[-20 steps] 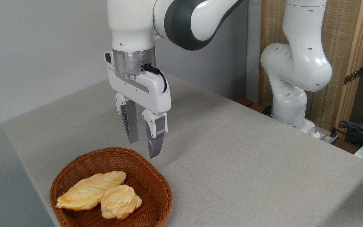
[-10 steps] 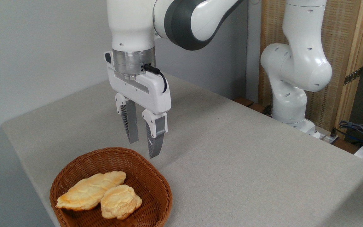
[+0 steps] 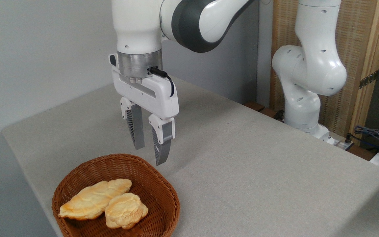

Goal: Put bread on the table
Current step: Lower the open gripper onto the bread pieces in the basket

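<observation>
Nothing moved: gripper [image 3: 148,155] stays fully open, empty, above basket [image 3: 163,187].

My glossy white arm [image 3: 308,65] with dark grey joint bands, a silver wrist ring, a black looped cable [image 3: 166,79], and a white gripper [image 3: 148,154] bearing ribbed grey fingers [image 3: 137,128].

You see a table [image 3: 242,158] covered in matt, woven grey-beige cloth. The basket [image 3: 156,187] is brown wicker, slightly shiny. The bread [image 3: 125,210] looks smooth and lightly glossy. The gripper [image 3: 148,154] has glossy white plastic housing and ribbed grey fingers [image 3: 163,144].
</observation>
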Tool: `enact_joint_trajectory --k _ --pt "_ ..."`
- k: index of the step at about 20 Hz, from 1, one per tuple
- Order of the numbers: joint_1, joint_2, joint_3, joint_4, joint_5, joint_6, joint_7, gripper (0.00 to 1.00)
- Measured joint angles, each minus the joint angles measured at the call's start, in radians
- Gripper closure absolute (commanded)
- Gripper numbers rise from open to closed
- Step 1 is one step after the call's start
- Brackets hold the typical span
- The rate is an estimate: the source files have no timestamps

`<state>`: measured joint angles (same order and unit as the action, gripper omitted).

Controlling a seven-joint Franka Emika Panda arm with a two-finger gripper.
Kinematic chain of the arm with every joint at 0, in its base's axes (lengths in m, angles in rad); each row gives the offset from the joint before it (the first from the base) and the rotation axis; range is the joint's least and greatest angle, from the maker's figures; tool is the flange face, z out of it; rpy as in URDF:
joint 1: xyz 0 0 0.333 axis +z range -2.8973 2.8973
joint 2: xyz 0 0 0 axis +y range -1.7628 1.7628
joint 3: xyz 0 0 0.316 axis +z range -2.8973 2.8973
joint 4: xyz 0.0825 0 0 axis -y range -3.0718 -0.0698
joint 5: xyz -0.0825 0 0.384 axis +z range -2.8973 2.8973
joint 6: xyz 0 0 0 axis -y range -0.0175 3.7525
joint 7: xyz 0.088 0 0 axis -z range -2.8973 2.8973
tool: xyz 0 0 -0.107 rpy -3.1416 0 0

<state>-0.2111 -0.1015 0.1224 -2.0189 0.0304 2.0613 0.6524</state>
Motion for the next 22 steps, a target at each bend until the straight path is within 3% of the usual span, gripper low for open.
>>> enact_joint_trajectory --k 7,13,22 --pt "0.0 0.002 0.0 0.0 0.0 0.027 0.0 0.0" --pt "0.001 0.038 0.033 0.0 0.0 0.187 0.0 0.0" --pt "0.003 0.167 0.065 0.0 0.0 0.387 0.0 0.0"
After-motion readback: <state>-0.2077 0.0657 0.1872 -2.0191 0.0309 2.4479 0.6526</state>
